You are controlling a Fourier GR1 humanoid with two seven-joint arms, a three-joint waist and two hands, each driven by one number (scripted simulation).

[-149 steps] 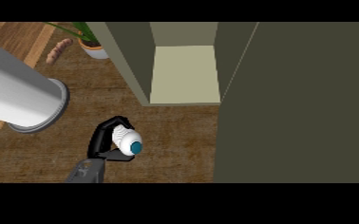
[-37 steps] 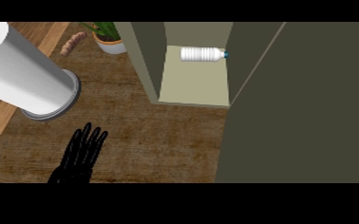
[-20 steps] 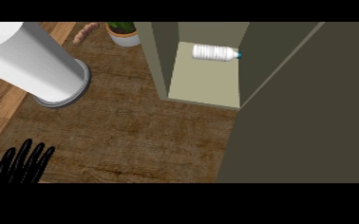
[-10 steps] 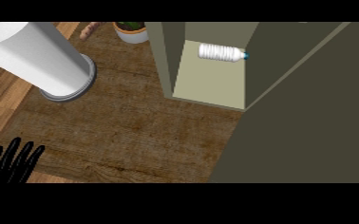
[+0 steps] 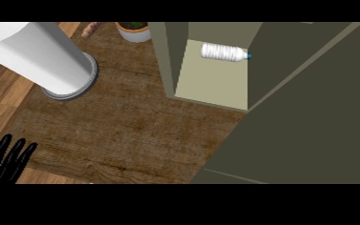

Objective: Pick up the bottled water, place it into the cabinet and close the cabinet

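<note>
One bottled water [image 5: 224, 52] inside cabinet [image 5: 211, 78]

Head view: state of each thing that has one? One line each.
Clear ribbed plastic water bottle with blue cap: lying on its side inside the cabinet, at the back.
Olive-green cabinet: open.
Olive-green cabinet door: swung out, not closed.
Black left hand: open, fingers straight, holding nothing, at lower left edge.
Right hand: not in view.

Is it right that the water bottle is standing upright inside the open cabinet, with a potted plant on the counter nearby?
Not quite. The head view shows the water bottle lying on its side, cap pointing right, not upright. The rest holds: it is inside the open cabinet, and a potted plant sits on the counter nearby.
</note>
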